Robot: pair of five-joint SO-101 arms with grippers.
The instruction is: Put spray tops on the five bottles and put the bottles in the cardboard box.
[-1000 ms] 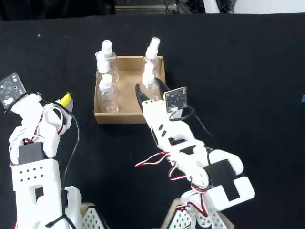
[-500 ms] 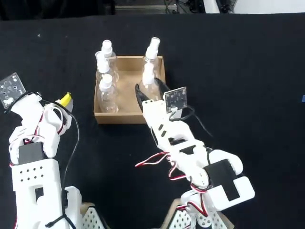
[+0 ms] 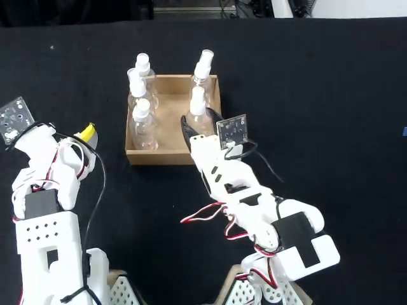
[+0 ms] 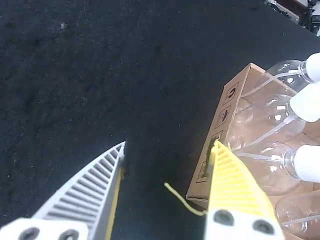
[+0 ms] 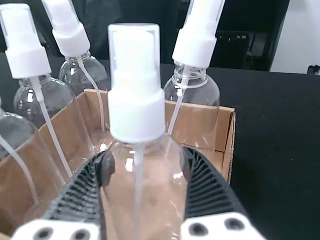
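I see a black cloth table; beyond its far edge lie dark cables and a white panel.

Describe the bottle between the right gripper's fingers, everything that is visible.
The bottle is clear plastic, round-bodied and upright, seemingly empty, capped with a white spray top whose thin tube runs down inside. The right gripper's black ribbed fingers clasp its body from both sides. It is in the corner of the cardboard box nearest that arm; whether it rests on the box floor is hidden.
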